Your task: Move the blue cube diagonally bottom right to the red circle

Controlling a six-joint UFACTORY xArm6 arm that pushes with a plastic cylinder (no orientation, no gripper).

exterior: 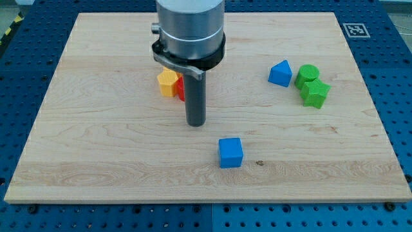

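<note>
The blue cube (230,153) lies on the wooden board (96,129) at the view's lower middle. My tip (195,124) stands up and to the left of the cube, apart from it. A red block (181,89), mostly hidden behind the rod, lies above my tip; its shape cannot be made out. A yellow block (168,82) touches the red one on its left.
A blue triangular block (280,73) lies at the view's upper right. Beside it on the right are a green round block (308,74) and a green star-like block (315,93). The arm's grey body (190,29) hangs over the board's top middle.
</note>
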